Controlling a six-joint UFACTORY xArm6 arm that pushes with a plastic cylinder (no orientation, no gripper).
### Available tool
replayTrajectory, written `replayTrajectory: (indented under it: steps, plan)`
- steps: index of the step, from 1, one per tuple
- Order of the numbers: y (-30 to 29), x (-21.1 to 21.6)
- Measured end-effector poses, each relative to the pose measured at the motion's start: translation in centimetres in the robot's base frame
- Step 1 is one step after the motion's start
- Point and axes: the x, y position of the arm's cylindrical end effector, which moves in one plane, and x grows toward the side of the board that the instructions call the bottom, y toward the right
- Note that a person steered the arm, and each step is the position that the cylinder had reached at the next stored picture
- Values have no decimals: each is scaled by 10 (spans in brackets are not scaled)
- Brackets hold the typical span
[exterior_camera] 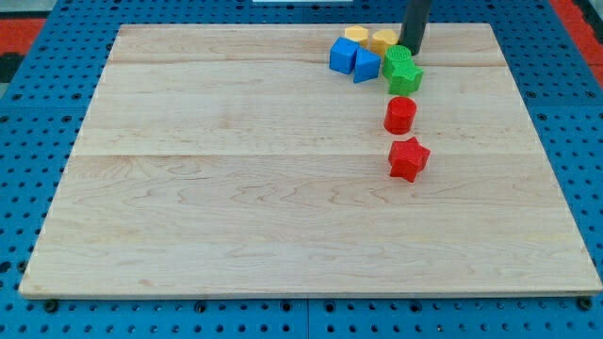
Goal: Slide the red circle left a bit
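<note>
The red circle (399, 115) stands on the wooden board (236, 188) at the upper right, just below the green blocks. A red star (408, 158) lies a little below it. My tip (411, 49) is at the view's top, touching or just behind the green round block (397, 60), well above the red circle and apart from it. The rod rises out of the view's top.
A green star-like block (406, 78) sits under the green round one. Two blue blocks (343, 55) (366, 66) lie to their left. Two yellow blocks (357, 36) (383, 40) sit behind them near the board's top edge. Blue pegboard surrounds the board.
</note>
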Motion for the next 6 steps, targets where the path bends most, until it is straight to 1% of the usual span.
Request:
replayTrajectory:
  steps: [1, 2, 3, 4, 5, 6]
  plan:
    - [56, 30]
    - [27, 89]
    - [-12, 129]
    - [-44, 118]
    - [-39, 90]
    - [-42, 90]
